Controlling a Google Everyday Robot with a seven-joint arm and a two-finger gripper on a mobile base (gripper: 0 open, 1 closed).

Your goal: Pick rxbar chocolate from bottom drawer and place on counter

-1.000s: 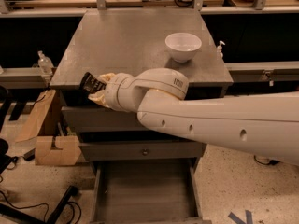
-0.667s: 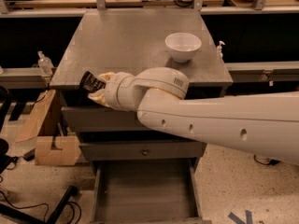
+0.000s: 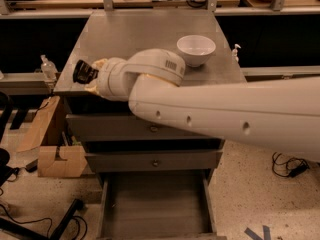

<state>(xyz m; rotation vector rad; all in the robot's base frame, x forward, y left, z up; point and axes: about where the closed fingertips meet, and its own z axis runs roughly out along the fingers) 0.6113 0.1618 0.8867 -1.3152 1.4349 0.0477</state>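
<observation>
My gripper [image 3: 90,76] is at the front left corner of the grey counter [image 3: 140,31], shut on the rxbar chocolate [image 3: 82,72], a small black wrapper with faint white print that sticks out to the left over the counter top. The cream fingers [image 3: 98,63] hold it from above and below. The bottom drawer [image 3: 107,204] is pulled open below, and the part of its grey tray that shows holds nothing. My white arm crosses the front of the cabinet from the right.
A white bowl [image 3: 196,49] stands on the counter at the back right. The two upper drawers [image 3: 152,160] are shut. A cardboard box [image 3: 56,160] sits on the floor to the left. Small bottles [image 3: 47,67] stand on side ledges.
My gripper has moved left and a little up with the rxbar chocolate, from the counter's front edge toward its left corner.
</observation>
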